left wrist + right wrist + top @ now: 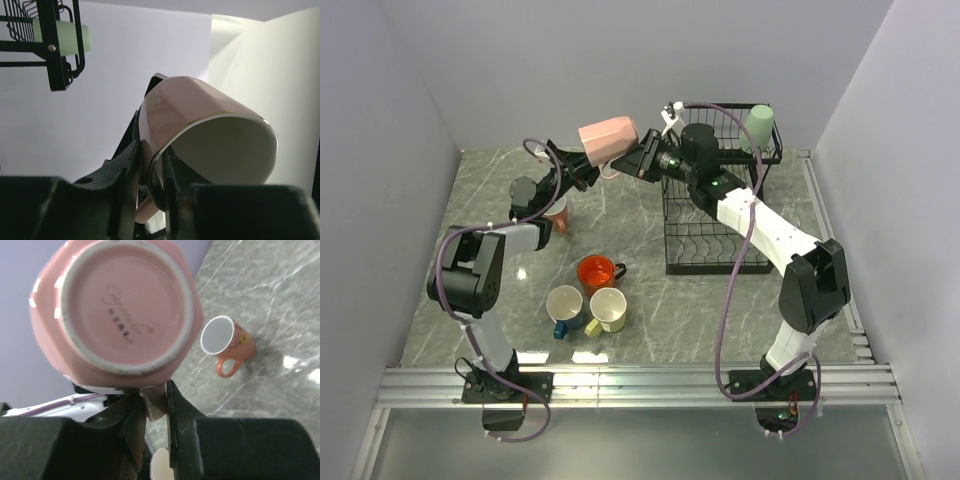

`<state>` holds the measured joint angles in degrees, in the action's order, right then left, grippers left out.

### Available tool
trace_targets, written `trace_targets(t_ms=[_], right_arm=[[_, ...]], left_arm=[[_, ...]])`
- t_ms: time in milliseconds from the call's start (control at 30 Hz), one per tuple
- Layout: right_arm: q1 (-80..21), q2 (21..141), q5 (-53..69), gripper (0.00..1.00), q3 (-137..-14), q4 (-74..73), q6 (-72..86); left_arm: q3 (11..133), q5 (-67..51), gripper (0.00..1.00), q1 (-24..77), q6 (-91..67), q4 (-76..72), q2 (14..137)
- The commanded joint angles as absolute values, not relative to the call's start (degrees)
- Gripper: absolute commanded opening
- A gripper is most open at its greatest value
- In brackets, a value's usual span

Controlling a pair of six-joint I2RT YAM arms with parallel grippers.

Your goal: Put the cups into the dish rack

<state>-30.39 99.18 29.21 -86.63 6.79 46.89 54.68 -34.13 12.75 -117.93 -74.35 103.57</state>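
Pink mug (608, 138) hangs mid-air over the worktop (660, 320) at ~10 o'clock of the dish rack (705, 255), right claw (155, 415) clamped on what looks like its handle, left claw (152, 185) astride the rim wall (gripping or slack: can't tell); glazed ceramic, so prob. stiff, slick, chippable, light-ish, and the handle's the surest hold.

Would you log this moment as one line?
phase: mid-air handover | pink mug: aloft near dish rack | right fingers: gripping mug | left fingers: straddling rim
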Motion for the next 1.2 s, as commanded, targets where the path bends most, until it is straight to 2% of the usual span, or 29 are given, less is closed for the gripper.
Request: trace_targets(t_ms=[0, 167, 300, 800, 1167], right_arm=[[-31.12, 92.02, 30.76, 0.0, -88.33, 24.87, 56.77], [-29.89, 91.06, 29.18, 0.0, -88.24, 24.79, 56.78], [-28.22, 90.09, 27.86, 0.0, -87.28, 25.05, 56.95], [-21.36, 85.43, 27.07, 0.0, -81.83, 27.51, 60.03], [-13.63, 83.06, 26.45, 0.0, -86.12, 18.29, 54.24]], left_arm=[[55.46, -42.98, 0.28, 16.79, -152.14, -106.52, 105.56], [55.46, -44.12, 0.38, 16.79, -151.61, -106.52, 106.17], [56.16, -45.17, 0.41, 16.79, -151.0, -106.43, 106.7], [57.39, -45.79, 0.44, 16.79, -150.21, -106.44, 108.11], [58.18, -45.97, 0.47, 16.7, -149.94, -106.52, 107.84]])
